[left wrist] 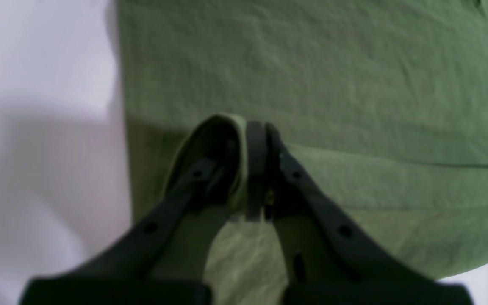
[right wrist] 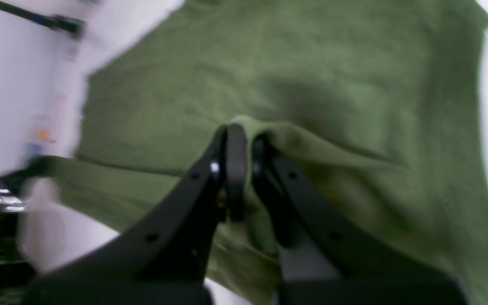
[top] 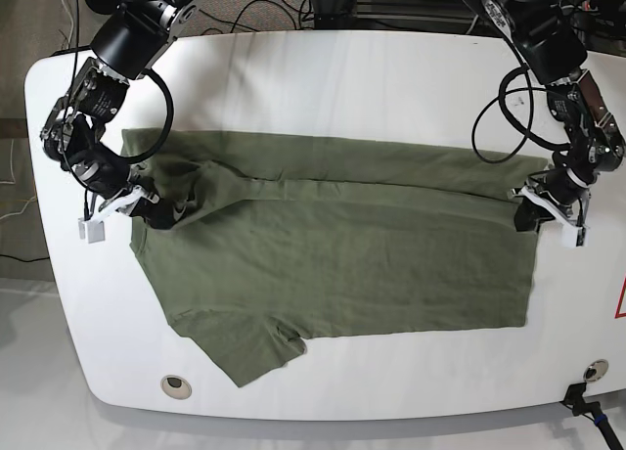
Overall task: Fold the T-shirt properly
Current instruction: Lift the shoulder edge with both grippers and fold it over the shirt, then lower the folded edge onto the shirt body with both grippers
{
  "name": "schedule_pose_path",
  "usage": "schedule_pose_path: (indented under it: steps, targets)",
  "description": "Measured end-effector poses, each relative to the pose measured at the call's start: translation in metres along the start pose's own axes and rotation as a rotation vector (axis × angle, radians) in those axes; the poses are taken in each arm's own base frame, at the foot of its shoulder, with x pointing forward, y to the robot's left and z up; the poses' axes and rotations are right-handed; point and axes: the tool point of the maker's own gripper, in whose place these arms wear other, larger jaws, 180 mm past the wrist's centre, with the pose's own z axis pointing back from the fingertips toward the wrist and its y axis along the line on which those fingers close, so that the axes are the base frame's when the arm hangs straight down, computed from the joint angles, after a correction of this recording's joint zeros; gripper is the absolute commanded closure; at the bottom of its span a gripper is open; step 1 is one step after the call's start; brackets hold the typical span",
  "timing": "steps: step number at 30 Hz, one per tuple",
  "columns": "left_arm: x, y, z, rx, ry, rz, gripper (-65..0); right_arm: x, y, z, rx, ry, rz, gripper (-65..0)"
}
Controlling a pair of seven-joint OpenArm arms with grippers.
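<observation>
So the olive T-shirt (top: 333, 259) is spread across the middle of the white tabletop (top: 342, 78), far edge already folded over toward the near side. Left gripper (left wrist: 250, 169) has its jaws pinched tight on the fabric at the shirt's right edge, right gripper (right wrist: 244, 169) same deal at the left edge. Cables (top: 504, 117) loop off the arm on the right, and there's a round hole (top: 176, 383) near the front-left corner.
</observation>
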Motion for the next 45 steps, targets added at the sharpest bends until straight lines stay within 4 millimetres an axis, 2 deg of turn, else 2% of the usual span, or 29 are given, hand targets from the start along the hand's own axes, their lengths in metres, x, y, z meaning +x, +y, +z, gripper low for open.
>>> schedule_pose_path:
  steps: [1, 3, 6, 9, 11, 14, 17, 19, 20, 22, 27, 30, 32, 38, 40, 42, 45]
  targets:
    - [0.001, 0.001, 0.001, 0.002, 0.000, -0.002, -10.5, -0.001, -0.003, 0.000, -0.019, 0.006, 0.007, -1.4]
    - [0.000, 0.001, 0.001, 0.002, 0.000, -0.002, -20.7, -0.007, -0.014, 0.001, -0.079, 0.045, 0.025, -8.8]
    - [0.001, 0.004, 0.002, 0.007, 0.004, -0.010, -27.5, -0.009, -0.022, 0.002, -0.124, 0.055, 0.042, -20.1]
    - [0.004, 0.011, 0.006, 0.023, 0.003, -0.019, -32.0, -0.008, -0.032, 0.003, -0.176, 0.049, 0.064, -26.7]
    - [0.000, 0.015, 0.007, 0.046, 0.029, -0.042, -32.4, -0.010, -0.040, 0.005, -0.223, 0.069, 0.085, -27.8]
    - [-0.002, 0.022, 0.009, 0.088, 0.050, -0.087, -32.4, -0.001, -0.046, 0.015, -0.291, 0.110, 0.198, -27.7]
    - [0.013, 0.014, 0.010, 0.106, 0.010, -0.219, -32.4, 0.017, -0.037, 0.033, -0.331, 0.062, 0.341, -27.7]
    - [0.020, -0.002, 0.013, 0.088, -0.059, -0.303, -32.4, 0.010, -0.033, 0.040, -0.369, 0.098, 0.435, -27.8]
    - [0.015, -0.008, 0.014, 0.078, -0.059, -0.335, -32.4, 0.005, -0.033, 0.043, -0.390, 0.115, 0.471, -27.8]
    - [-0.005, -0.011, 0.014, 0.084, -0.006, -0.386, -32.4, -0.002, -0.030, 0.048, -0.417, 0.115, 0.548, -27.8]
    - [-0.001, -0.018, 0.024, 0.071, -0.088, -0.419, -32.2, -0.025, -0.039, 0.053, -0.455, 0.135, 0.685, -27.8]
    - [-0.014, -0.020, 0.029, 0.056, -0.104, -0.412, -32.2, -0.041, -0.048, 0.060, -0.478, 0.166, 0.710, -27.8]
    - [-0.026, -0.022, 0.033, 0.049, -0.087, -0.411, -32.2, -0.044, -0.045, 0.062, -0.454, 0.132, 0.722, -27.8]
    - [-0.030, -0.028, 0.045, 0.044, -0.096, -0.440, -32.2, -0.051, -0.042, 0.068, -0.425, 0.071, 0.726, -27.8]
    - [-0.033, -0.029, 0.049, 0.046, -0.088, -0.451, -32.2, -0.054, -0.050, 0.072, -0.435, 0.065, 0.704, -27.8]
    - [-0.034, -0.031, 0.052, 0.045, -0.085, -0.461, -32.2, -0.055, -0.066, 0.080, -0.466, 0.063, 0.655, -27.8]
    - [-0.026, -0.037, 0.058, 0.043, -0.112, -0.481, -32.2, -0.062, -0.087, 0.089, -0.510, 0.081, 0.622, -27.8]
